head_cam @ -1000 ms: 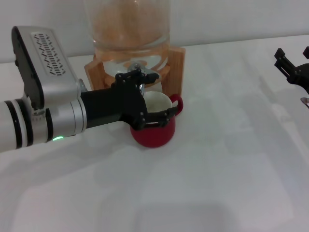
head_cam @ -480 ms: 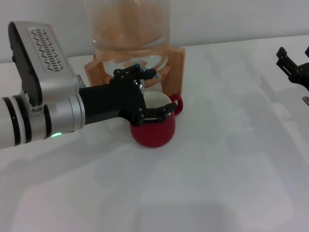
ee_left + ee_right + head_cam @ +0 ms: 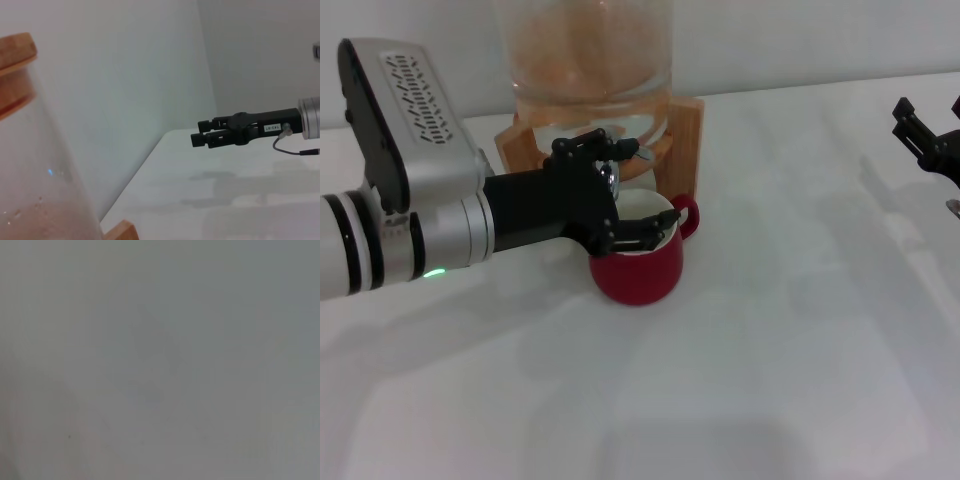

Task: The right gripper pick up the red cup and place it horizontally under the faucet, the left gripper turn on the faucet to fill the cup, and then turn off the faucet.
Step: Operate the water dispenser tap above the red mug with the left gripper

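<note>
Both claws matter little beside this—the left gripper (image 3: 625, 190), fingers spread around the faucet (image 3: 616, 160) at upper centre, holds still by its lever over the red cup (image 3: 640, 262)—the right gripper (image 3: 928, 138) idles open, far right.

Soft, even light throughout; faint shadows on the white table (image 3: 790, 330); right wrist view a featureless blur.
</note>
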Controlling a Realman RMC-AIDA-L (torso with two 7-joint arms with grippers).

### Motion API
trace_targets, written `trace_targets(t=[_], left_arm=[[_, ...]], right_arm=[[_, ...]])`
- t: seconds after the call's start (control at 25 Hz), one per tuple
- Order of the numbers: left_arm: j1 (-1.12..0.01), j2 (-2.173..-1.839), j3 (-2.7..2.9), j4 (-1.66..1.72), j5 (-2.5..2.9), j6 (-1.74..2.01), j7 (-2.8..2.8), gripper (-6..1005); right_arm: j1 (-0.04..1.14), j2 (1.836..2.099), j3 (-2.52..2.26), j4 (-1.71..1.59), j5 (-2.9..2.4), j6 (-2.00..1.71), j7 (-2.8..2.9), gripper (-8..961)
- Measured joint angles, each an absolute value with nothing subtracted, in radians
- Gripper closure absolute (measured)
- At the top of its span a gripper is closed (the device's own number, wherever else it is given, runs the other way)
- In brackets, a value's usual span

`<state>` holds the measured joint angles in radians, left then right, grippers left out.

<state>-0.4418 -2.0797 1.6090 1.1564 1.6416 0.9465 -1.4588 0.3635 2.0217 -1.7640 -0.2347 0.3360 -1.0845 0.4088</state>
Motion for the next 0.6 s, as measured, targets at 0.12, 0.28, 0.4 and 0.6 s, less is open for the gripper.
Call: trace_targets(t=[0.12, 0.28, 0.4, 0.6], left_arm=[[-0.444, -2.08, 1.609, 1.156, 1.644, 0.948, -1.459, 124], [-0.446, -2.08, 1.609, 1.156, 1.654, 0.95, -1.459, 124], [-0.45, -2.08, 1.609, 1.157, 1.656, 0.95, -1.459, 124], [-0.462, -2.08, 1.609, 1.154, 1.656, 0.951, -1.459, 124]], right_arm=[[0.363, 2.022, -1.764, -0.235, 0.336, -1.084, 0.409, 108], [0.364, 2.022, -1.764, -0.235, 0.336, -1.084, 0.406, 108], [0.364, 2.022, -1.764, -0.235, 0.336, -1.083, 0.406, 108], [0.364, 2.022, -1.764, -0.235, 0.336, -1.083, 0.405, 108]])
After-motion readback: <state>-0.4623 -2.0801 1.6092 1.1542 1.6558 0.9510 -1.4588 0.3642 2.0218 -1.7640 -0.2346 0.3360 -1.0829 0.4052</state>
